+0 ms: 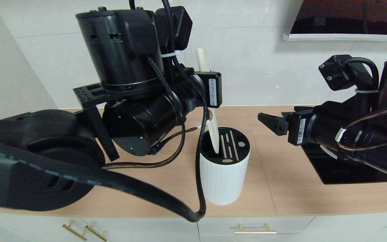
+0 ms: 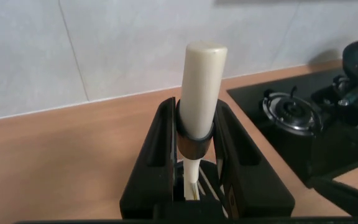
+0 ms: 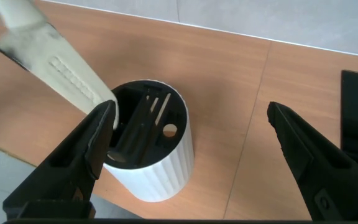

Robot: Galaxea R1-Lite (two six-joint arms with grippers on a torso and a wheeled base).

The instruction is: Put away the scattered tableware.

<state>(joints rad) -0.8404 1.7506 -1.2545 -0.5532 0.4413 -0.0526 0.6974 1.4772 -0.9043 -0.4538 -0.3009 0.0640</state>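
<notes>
Cream knife [image 1: 214, 132] tilted, blade tip dipped into the wide hole in the black top of the white holder [image 1: 223, 181]. Thin slots and a small round hole next to that wide hole. Handle pinched tight in the left claw [image 2: 197, 149], just above the holder. Holder upright on the wooden bench [image 1: 281, 188]. Right claw [image 3: 191, 106] spread wide, gripping nothing, up over the bench near the holder's right side. Black stove [image 1: 348, 174] further right on the bench.
</notes>
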